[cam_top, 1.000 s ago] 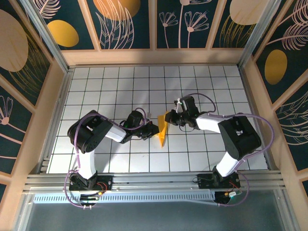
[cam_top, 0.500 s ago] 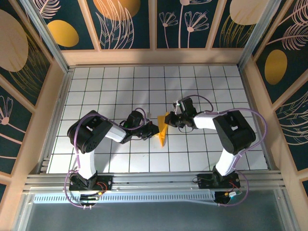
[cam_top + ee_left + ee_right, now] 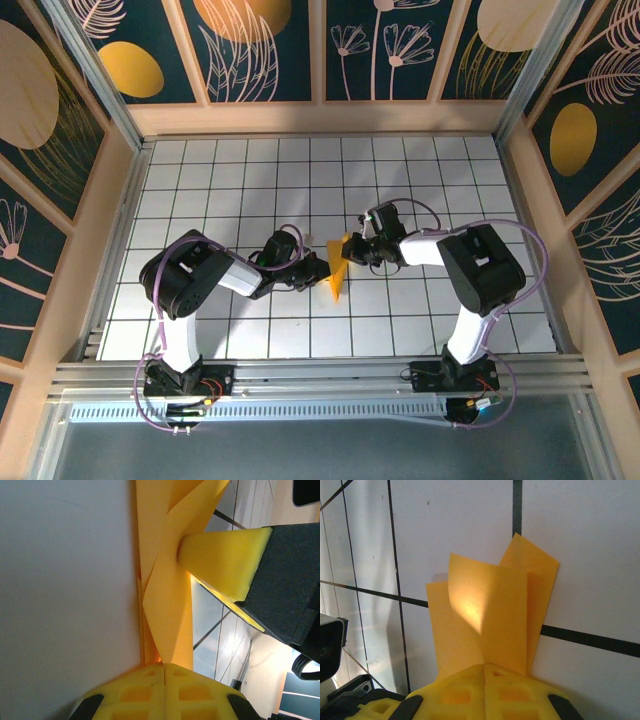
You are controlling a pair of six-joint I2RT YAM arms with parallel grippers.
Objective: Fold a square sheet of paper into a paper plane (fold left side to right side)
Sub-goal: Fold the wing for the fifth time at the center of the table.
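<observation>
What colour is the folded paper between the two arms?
The paper is plain orange-yellow, clearest in the right wrist view.

A white tabletop (image 3: 230, 170) ruled into square tiles by dark grid lines lay inside a pale wooden frame (image 3: 320, 118). Dark blue panels (image 3: 265, 50) painted with pale line-drawn flowers and feathery leaves stood on three sides, with golden ovals (image 3: 130, 68) set among them. Grey metal posts (image 3: 90, 70) rose at the far corners. An aluminium rail (image 3: 320, 372) ran along the near edge, a perforated strip (image 3: 300, 410) just beneath it.
</observation>
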